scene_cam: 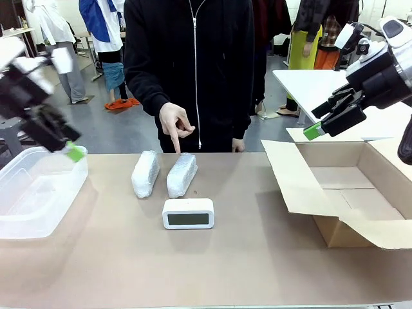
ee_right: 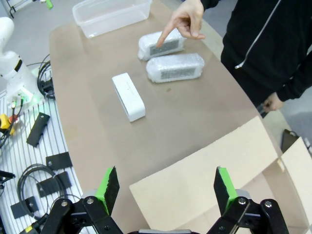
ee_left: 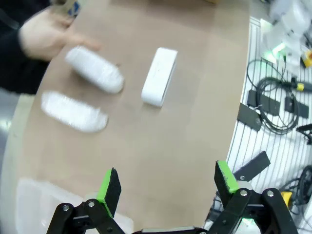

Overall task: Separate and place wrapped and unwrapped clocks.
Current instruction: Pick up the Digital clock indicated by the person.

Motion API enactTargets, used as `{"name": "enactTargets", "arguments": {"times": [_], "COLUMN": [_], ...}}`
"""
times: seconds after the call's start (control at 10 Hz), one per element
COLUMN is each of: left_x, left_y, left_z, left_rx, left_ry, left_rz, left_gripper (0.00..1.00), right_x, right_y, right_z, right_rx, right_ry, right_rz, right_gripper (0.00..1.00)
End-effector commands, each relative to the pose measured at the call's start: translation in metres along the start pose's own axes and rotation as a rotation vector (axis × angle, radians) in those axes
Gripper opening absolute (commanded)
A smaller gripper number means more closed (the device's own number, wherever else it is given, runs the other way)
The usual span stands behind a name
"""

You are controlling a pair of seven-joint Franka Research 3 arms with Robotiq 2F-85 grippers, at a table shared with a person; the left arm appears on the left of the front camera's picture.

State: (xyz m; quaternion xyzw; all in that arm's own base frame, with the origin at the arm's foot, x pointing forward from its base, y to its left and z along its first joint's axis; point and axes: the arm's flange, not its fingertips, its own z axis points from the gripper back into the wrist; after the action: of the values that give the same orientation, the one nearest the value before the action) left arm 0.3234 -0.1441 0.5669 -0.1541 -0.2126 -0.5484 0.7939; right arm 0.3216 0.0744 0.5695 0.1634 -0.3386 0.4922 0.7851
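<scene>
Both pincers gape wide, holding nothing: left gripper point(ee_left: 167, 181) at front view's left edge by clear plastic tub point(scene_cam: 26, 222), right gripper point(ee_right: 165, 187) upper right above open cardboard box point(scene_cam: 302, 183). Mid-frame, side by side: left white bubble-wrap bundle point(scene_cam: 145, 174), right white bubble-wrap bundle point(scene_cam: 182, 174); bare white digital clock with dark screen point(scene_cam: 188, 213) just below. Person's hand point(scene_cam: 175, 122) points down at right bundle.

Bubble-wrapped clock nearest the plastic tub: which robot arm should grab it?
Probably left. The left gripper hangs open by the clear tub, on the same side as that wrapped clock. The right gripper, also open, hovers by the cardboard box, farther off.
</scene>
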Motion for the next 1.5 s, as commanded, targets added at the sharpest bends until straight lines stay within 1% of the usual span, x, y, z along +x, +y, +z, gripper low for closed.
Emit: {"name": "enactTargets", "arguments": {"times": [0.0, 0.2, 0.3, 0.4, 0.5, 0.6, 0.7, 0.9, 1.0, 1.1, 1.2, 1.4], "left_x": [0.072, 0.124, 0.137, 0.14, 0.139, 0.136, 0.149, 0.149, 0.148, 0.149, 0.151, 0.142], "left_y": [0.015, -0.006, -0.017, -0.022, -0.025, -0.021, -0.036, -0.036, -0.032, -0.023, -0.018, -0.013], "left_z": [-0.035, -0.087, -0.116, -0.135, -0.148, -0.158, -0.15, -0.15, -0.16, -0.189, -0.206, -0.233], "left_rx": [-0.024, -0.035, -0.011, -0.009, 0.0, -0.03, -0.054, -0.054, -0.046, -0.147, -0.203, -0.214], "left_ry": [0.081, 0.134, 0.165, 0.18, 0.198, 0.18, 0.206, 0.206, 0.209, 0.265, 0.268, 0.292], "left_rz": [-0.214, -0.44, -0.565, -0.651, -0.706, -0.71, -0.646, -0.646, -0.682, -0.662, -0.654, -0.578], "left_gripper": [1.0, 1.0, 1.0, 1.0, 1.0, 1.0, 1.0, 1.0, 1.0, 1.0, 1.0, 1.0], "right_x": [-0.003, -0.003, -0.003, -0.003, -0.003, -0.003, -0.003, -0.003, -0.003, -0.003, -0.003, -0.003], "right_y": [0.0, 0.0, 0.0, 0.0, 0.0, 0.0, 0.0, 0.0, 0.0, 0.0, 0.0, 0.0], "right_z": [-0.001, -0.001, -0.001, -0.001, -0.001, -0.001, -0.001, -0.001, -0.001, -0.001, -0.001, -0.001], "right_rx": [0.02, 0.02, 0.02, 0.02, 0.02, 0.02, 0.02, 0.02, 0.02, 0.02, 0.02, 0.02], "right_ry": [-0.015, -0.015, -0.015, -0.015, -0.015, -0.015, -0.015, -0.015, -0.015, -0.015, -0.015, -0.015], "right_rz": [0.004, 0.004, 0.004, 0.004, 0.004, 0.004, 0.004, 0.004, 0.004, 0.004, 0.004, 0.004], "right_gripper": [1.0, 1.0, 1.0, 1.0, 1.0, 1.0, 1.0, 1.0, 1.0, 1.0, 1.0, 1.0]}}
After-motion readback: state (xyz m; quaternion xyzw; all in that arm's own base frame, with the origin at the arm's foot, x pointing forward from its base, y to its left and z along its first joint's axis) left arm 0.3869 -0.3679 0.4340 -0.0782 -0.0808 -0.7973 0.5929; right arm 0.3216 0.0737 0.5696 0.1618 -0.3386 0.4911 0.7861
